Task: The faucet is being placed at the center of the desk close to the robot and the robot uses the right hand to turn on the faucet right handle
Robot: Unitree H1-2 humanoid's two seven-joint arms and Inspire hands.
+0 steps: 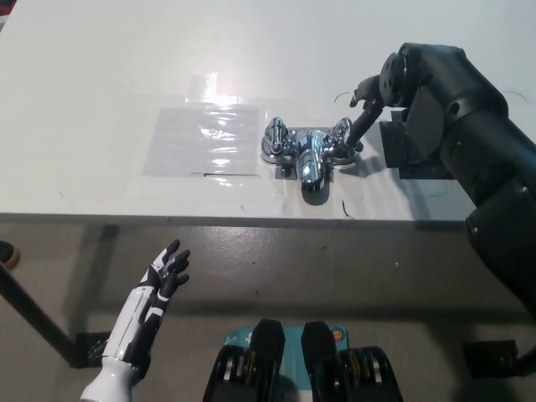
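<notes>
Desk [100, 84], faucet [308, 156], right hand [392, 84] at handle [342, 131]

- A clear, glossy rectangular plastic sheet [201, 138] lies flat, with glare at its top edge.
- A flat black square plate [400, 159] lies well right of the sheet, partly hidden.
- A grey floor [335, 276] spreads below the sheet.
- A slanted black metal leg [29, 314] stands lower left of the sheet, beside a black floor bracket [88, 347].

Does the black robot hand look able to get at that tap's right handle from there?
Probably yes: the right robot hand hangs beside the faucet, a finger reaching down to its right handle, nothing between them. The left robot hand rests low, off the desk.
</notes>
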